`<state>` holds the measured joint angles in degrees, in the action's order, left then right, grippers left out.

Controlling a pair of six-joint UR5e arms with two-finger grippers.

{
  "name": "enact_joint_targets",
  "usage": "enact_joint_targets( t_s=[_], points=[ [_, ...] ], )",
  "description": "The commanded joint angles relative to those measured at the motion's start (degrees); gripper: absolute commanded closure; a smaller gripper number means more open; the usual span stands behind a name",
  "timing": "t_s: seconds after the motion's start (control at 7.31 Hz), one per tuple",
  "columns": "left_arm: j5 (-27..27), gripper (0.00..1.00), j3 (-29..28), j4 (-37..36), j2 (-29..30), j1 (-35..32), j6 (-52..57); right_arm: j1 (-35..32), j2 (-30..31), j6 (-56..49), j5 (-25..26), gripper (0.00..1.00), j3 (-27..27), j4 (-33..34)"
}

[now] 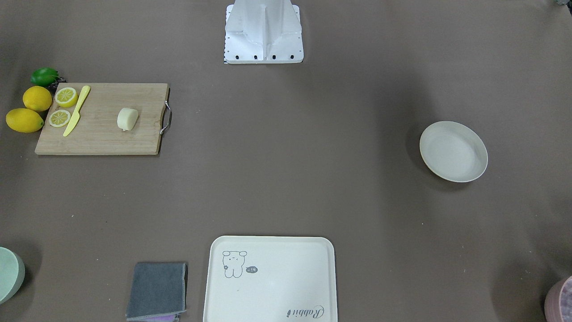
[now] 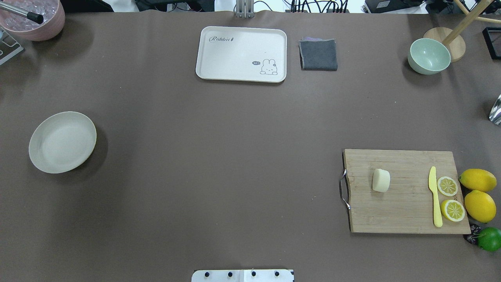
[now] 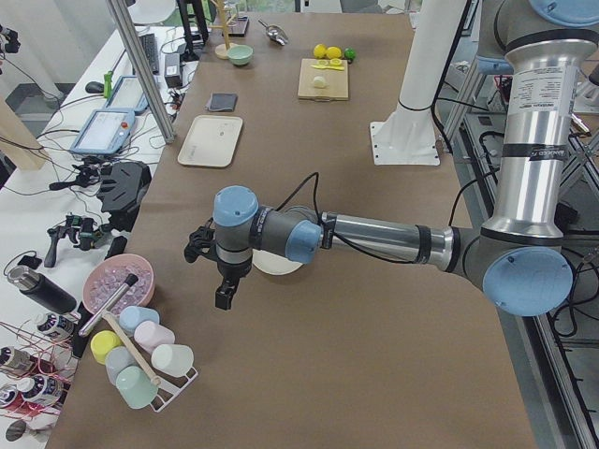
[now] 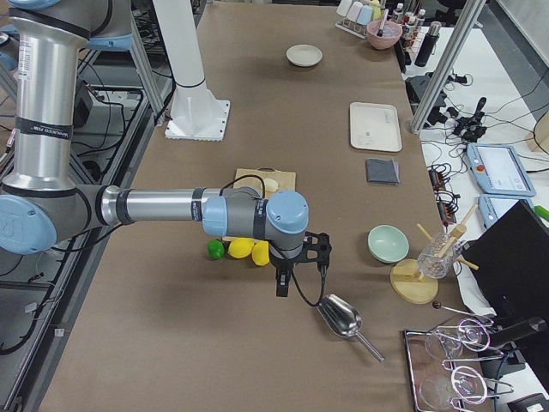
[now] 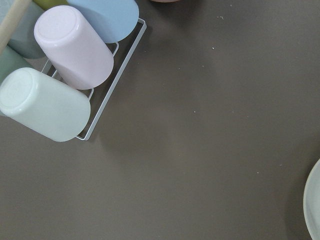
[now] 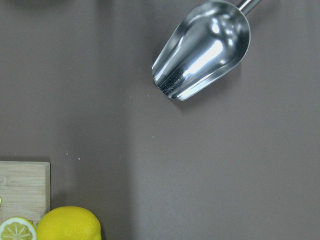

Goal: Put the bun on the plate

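The pale bun [image 1: 127, 119] [image 2: 381, 180] lies on a wooden cutting board [image 2: 407, 211], on the robot's right side of the table. The round off-white plate [image 1: 453, 151] [image 2: 62, 141] sits empty on the robot's left side, and its rim [image 5: 314, 205] shows at the left wrist view's edge. In the exterior left view my left gripper [image 3: 223, 299] hangs beside the plate [image 3: 281, 268], which the wrist partly hides. My right gripper [image 4: 281, 290] hangs beyond the lemons, past the board's end. Both grippers are open.
Lemons [image 2: 479, 194], lemon slices and a yellow knife [image 2: 434, 196] lie at the board's end. A cream tray [image 2: 241, 53], grey cloth [image 2: 318, 55], green bowl [image 2: 428, 56], metal scoop [image 6: 202, 49], cup rack [image 5: 60, 70] and pink bowl [image 2: 35, 17] stand around the edges.
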<state>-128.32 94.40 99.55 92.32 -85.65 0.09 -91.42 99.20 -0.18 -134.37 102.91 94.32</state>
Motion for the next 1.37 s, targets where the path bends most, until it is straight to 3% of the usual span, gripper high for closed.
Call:
enact_joint_targets(
  t_s=[0.0,1.23],
  points=[
    [0.0,0.02,0.1,0.5,0.0,0.0,0.2,0.0,-0.3,0.0,-0.2,0.01,0.0,0.0],
    [0.0,0.02,0.4,0.4,0.4,0.0,0.0,-0.4,0.5,0.0,-0.9,0.01,1.8,0.5]
  ],
)
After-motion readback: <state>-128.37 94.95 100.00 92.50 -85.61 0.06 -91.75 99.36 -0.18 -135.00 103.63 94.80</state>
